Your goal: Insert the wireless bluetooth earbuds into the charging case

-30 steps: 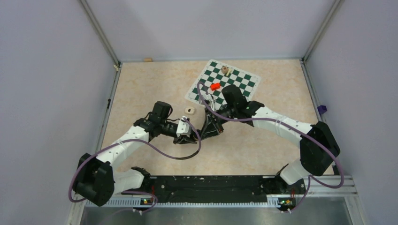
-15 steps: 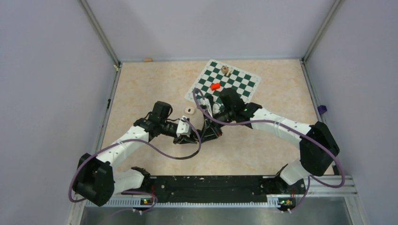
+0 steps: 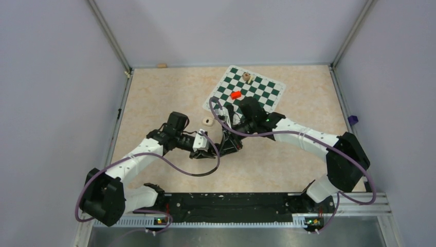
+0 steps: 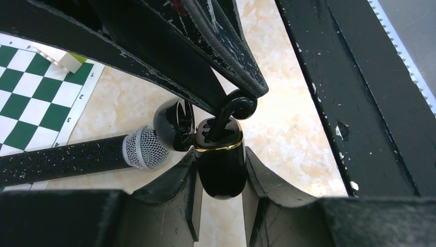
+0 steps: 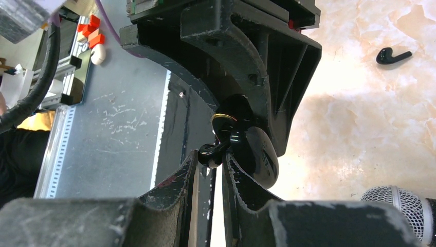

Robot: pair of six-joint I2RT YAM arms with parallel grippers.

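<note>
In the left wrist view my left gripper (image 4: 220, 172) is shut on the glossy black charging case (image 4: 222, 170). The case has a gold rim, and its lid (image 4: 174, 126) is swung open to the left. A black earbud (image 4: 237, 107) stands at the case's mouth with its stem reaching into a socket. My right gripper (image 5: 210, 155) is shut on that earbud (image 5: 210, 153), right beside the case (image 5: 254, 149). A second black earbud (image 5: 393, 55) lies loose on the table. From above, the left gripper (image 3: 208, 147) and the right gripper (image 3: 226, 143) meet mid-table.
A black microphone (image 4: 77, 157) with a silver mesh head lies just left of the case. At the back is a green-and-white chess mat (image 3: 259, 88) with a red piece (image 3: 235, 94) on it. A small off-white block (image 3: 206, 122) sits near the grippers. A black rail (image 3: 231, 201) runs along the near edge.
My right gripper has shifted slightly left and down toward the left gripper, bringing the earbud to the case mouth. The left arm has held still.
</note>
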